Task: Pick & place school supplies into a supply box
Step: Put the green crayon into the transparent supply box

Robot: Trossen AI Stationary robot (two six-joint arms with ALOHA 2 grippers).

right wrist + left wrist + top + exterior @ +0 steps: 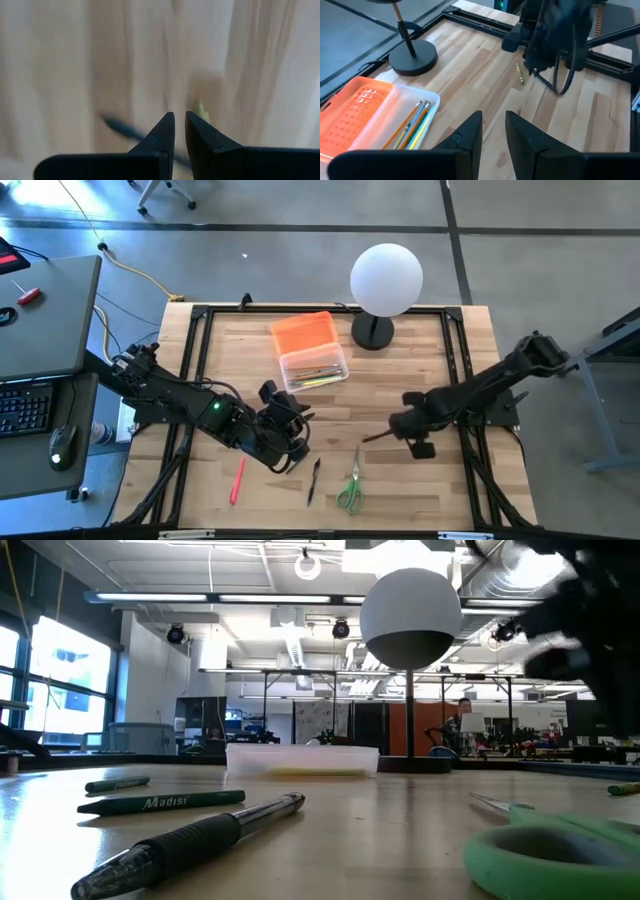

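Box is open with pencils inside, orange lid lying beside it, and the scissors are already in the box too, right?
Not the scissors. In the high view the scissors lie on the table near its front edge. The box does hold pencils, with the orange lid beside it.

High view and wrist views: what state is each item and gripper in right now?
supply box: open, pencils inside
orange lid: off, beside the box
scissors: lying on table, blades together
pink-red marker: lying on table
black pen: lying on table
left gripper: open, empty
right gripper: nearly shut
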